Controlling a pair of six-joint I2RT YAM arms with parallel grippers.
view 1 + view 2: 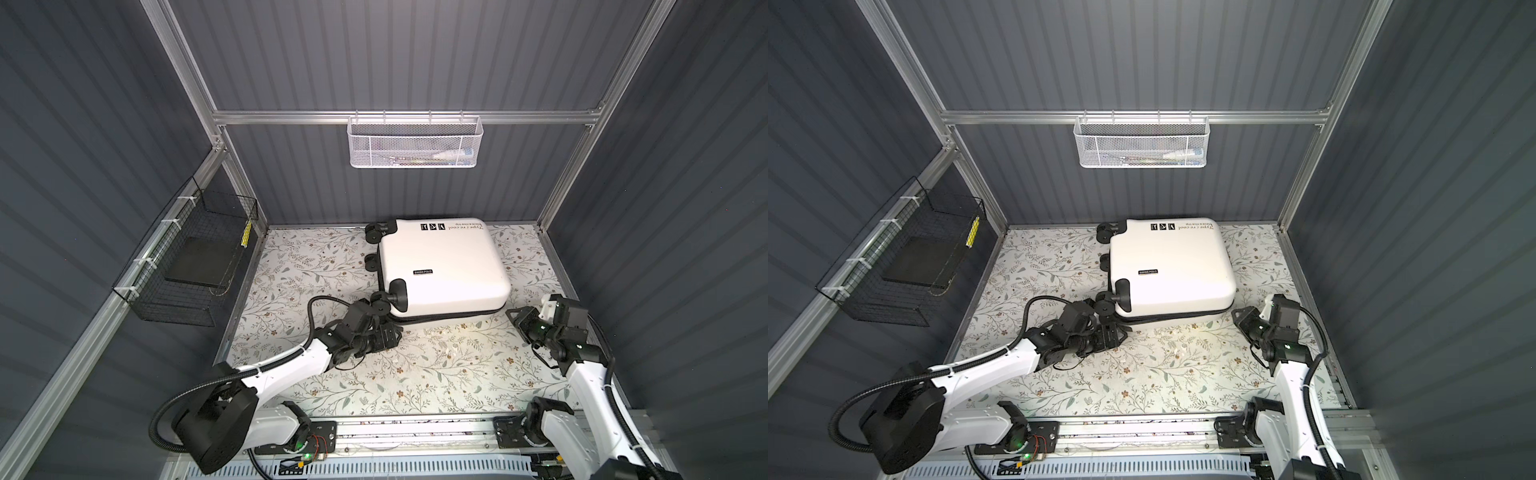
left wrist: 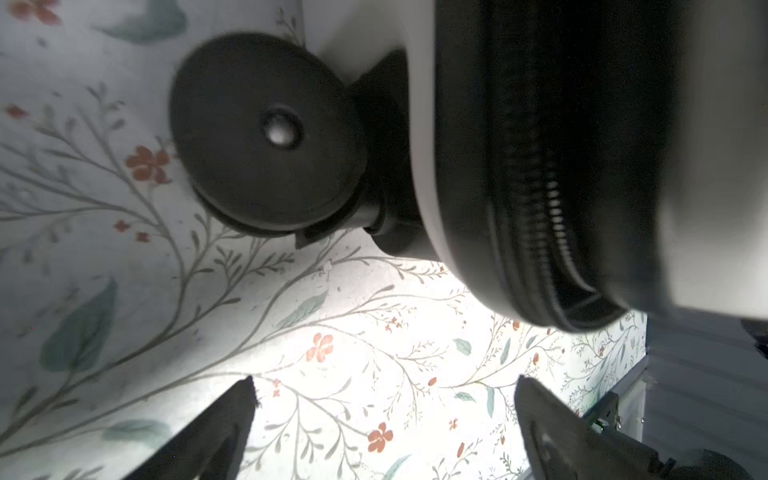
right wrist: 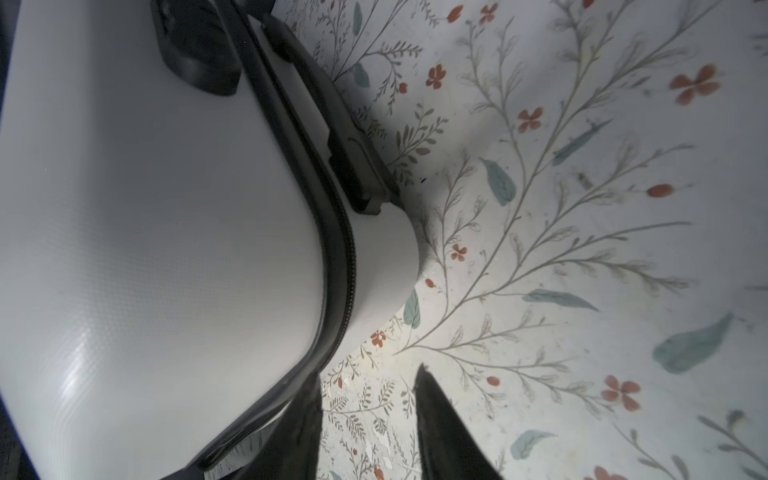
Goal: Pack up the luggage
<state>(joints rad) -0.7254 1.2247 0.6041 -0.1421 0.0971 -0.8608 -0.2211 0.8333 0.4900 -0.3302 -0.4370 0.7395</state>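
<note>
Left gripper (image 2: 384, 384), right gripper (image 3: 369, 374) beside luggage (image 1: 444, 266)

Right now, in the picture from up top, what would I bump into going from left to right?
Black wire basket on the side wall → small white hard-shell suitcase lying on the flowery table → right arm's black fingers.

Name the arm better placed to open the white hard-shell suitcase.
Likely left: left gripper, wide open, faces the white suitcase at its wheel-corner zipper band; right gripper, narrower, sits beside the handle-side corner.
</note>
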